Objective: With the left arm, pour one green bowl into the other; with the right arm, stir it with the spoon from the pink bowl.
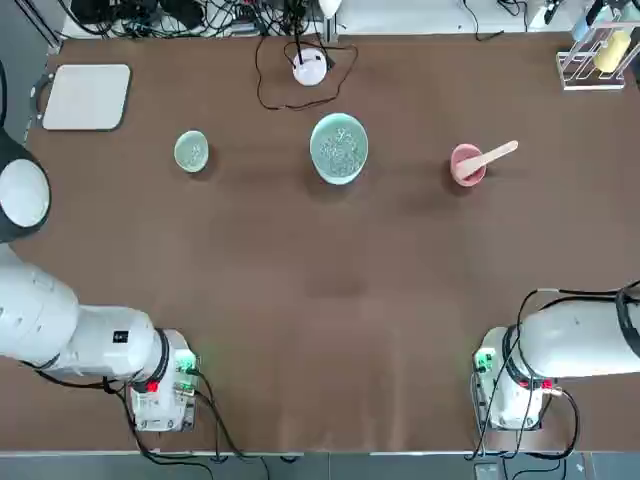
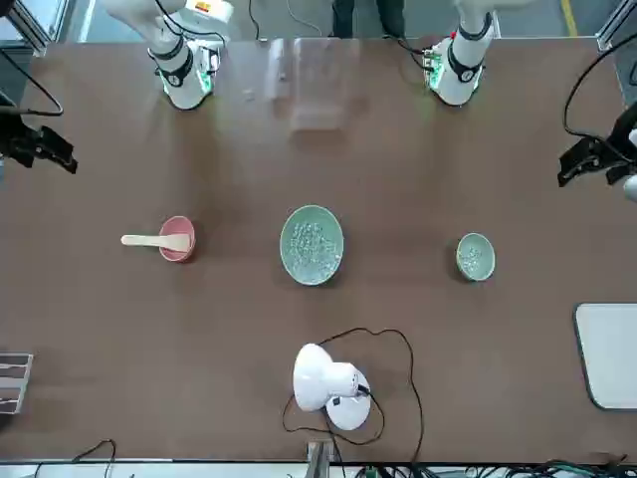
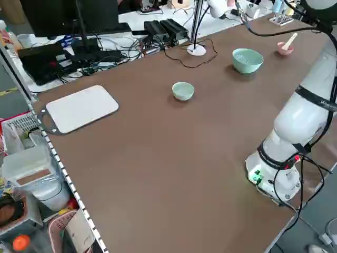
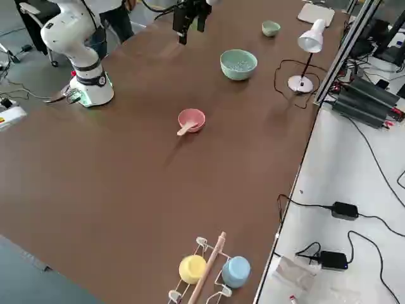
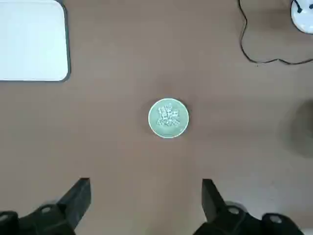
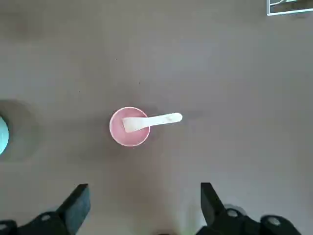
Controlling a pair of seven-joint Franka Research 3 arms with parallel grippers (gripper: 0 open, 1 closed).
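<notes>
While both arms hang high, the left gripper (image 5: 142, 205) stands wide open and empty, above the small green bowl (image 5: 168, 118), which sits on the robot's left of the large green bowl (image 1: 339, 147). Right gripper (image 6: 142, 208), equally wide, hangs over the pink bowl (image 6: 129, 127); spoon (image 6: 154, 120) handle points away from the large bowl. Bare table (image 1: 330, 290) surrounds each; descent looks unobstructed

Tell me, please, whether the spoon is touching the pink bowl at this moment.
Touching. The right wrist view shows the spoon lying with its broad end inside the pink bowl and its handle crossing the rim and sticking out past it.
</notes>
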